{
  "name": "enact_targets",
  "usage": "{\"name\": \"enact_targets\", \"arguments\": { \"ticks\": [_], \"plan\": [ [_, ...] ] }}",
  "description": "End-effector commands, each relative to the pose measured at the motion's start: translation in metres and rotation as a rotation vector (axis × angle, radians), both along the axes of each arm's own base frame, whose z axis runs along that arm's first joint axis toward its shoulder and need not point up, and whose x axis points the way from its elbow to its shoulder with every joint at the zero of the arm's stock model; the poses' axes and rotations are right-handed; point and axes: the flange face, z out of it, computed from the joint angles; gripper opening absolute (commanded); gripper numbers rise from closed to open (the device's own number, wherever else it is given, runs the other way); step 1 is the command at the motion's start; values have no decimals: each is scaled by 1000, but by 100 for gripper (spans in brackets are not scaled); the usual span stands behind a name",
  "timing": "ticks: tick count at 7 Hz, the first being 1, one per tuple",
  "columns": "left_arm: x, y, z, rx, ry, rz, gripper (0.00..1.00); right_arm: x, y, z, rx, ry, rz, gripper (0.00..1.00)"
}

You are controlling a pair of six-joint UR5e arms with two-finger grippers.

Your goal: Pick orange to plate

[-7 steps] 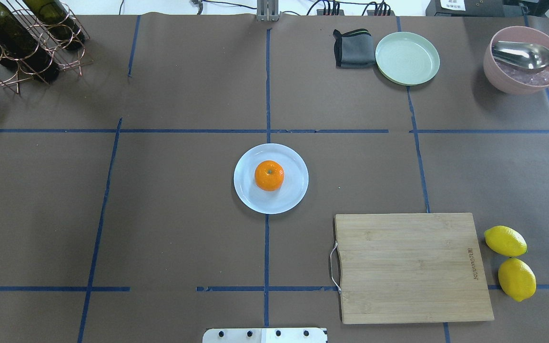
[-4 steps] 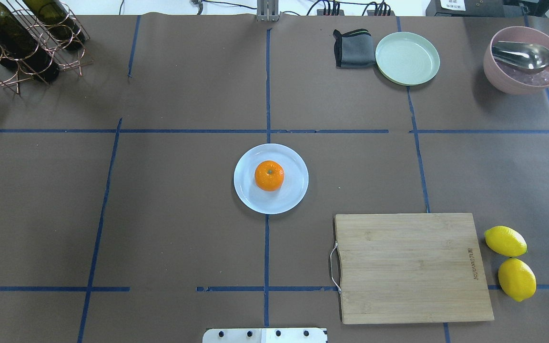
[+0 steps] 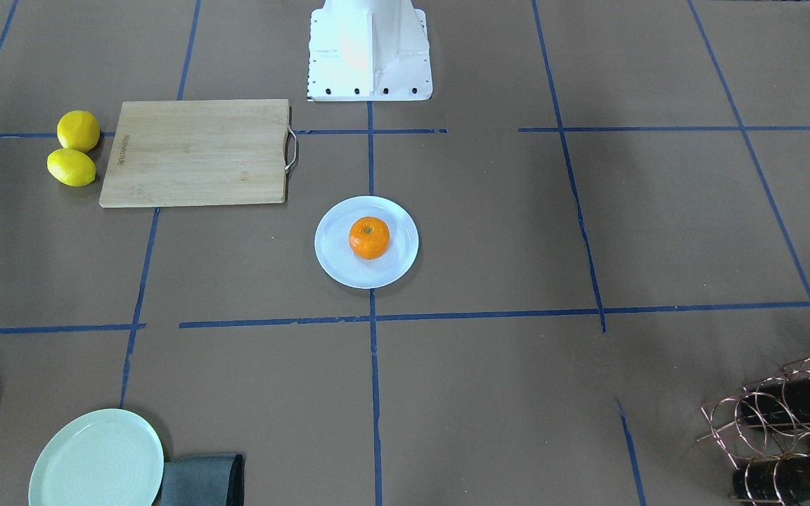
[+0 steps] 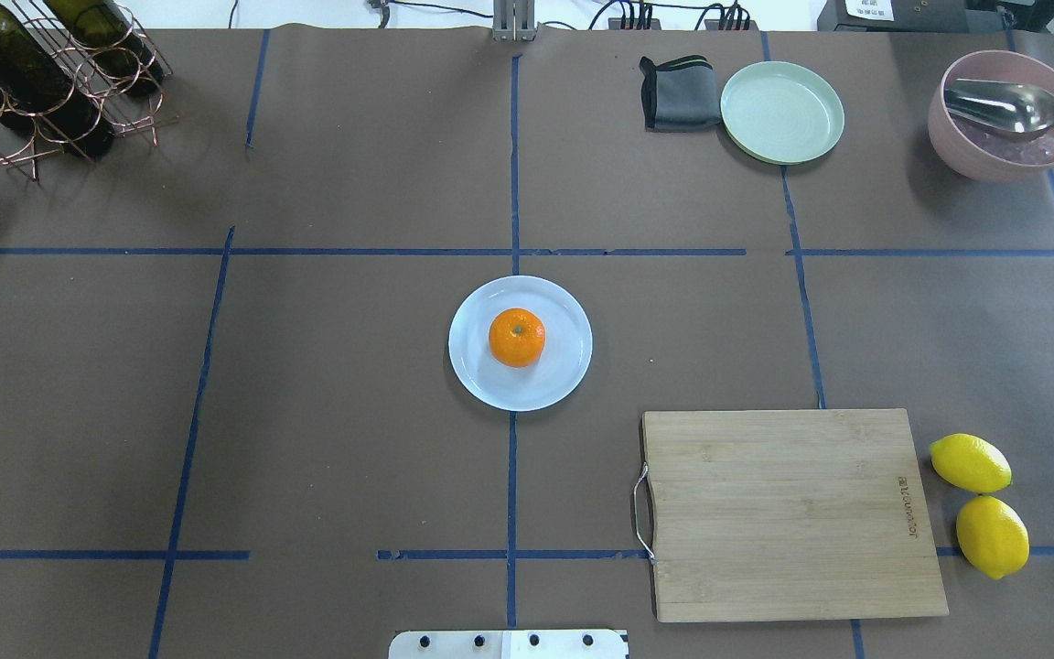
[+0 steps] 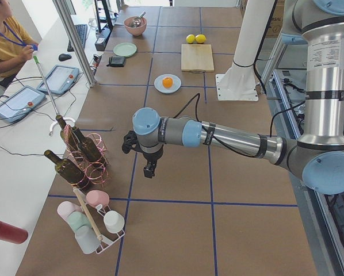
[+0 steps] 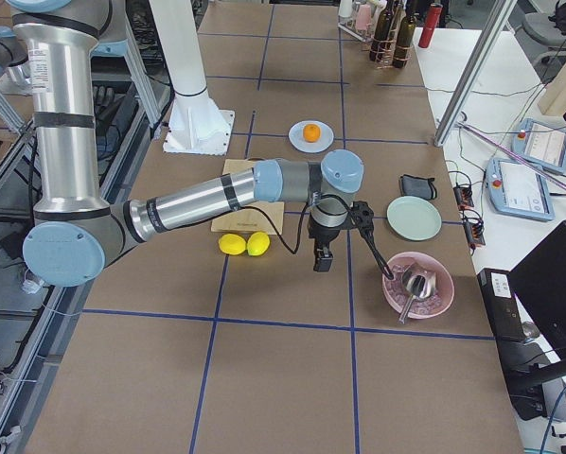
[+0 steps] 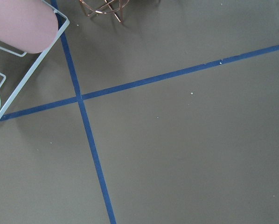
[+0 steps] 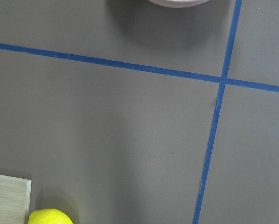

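The orange point(image 4: 517, 337) sits stem-up near the middle of the round white plate point(image 4: 477, 371) at the table's centre, also seen in the front view as orange point(image 3: 369, 237) on plate point(image 3: 338, 266). No gripper touches it. My left gripper point(image 5: 149, 170) hangs over bare table far to the left, beside the bottle rack. My right gripper point(image 6: 321, 258) hangs over the table far to the right, between the lemons and the pink bowl. Both show only in the side views, and they are open.
A wooden cutting board point(image 4: 788, 513) lies near right, with two lemons point(image 4: 971, 463) beside it. At the far right stand a pale green plate point(image 4: 781, 112), a grey cloth point(image 4: 678, 91) and a pink bowl with a spoon point(image 4: 1007, 114). A bottle rack point(image 4: 42, 73) stands far left.
A dark tip of the right gripper at the overhead view's right edge one second ago has gone out of that view. Orange and plate have not moved.
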Motion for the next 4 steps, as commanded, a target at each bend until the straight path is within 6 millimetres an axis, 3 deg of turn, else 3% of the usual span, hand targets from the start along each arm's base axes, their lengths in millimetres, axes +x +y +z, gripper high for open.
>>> {"name": "enact_targets", "arguments": {
  "ticks": [1,2,4],
  "plan": [
    [0,2,0,-3,3,0,100,0,0,1,0,0,0,100],
    [1,2,9,-24,6,1,100,0,0,2,-1,0,1,100],
    [1,2,5,-17,7,-2,100,0,0,2,0,-2,0,100]
  ]
}}
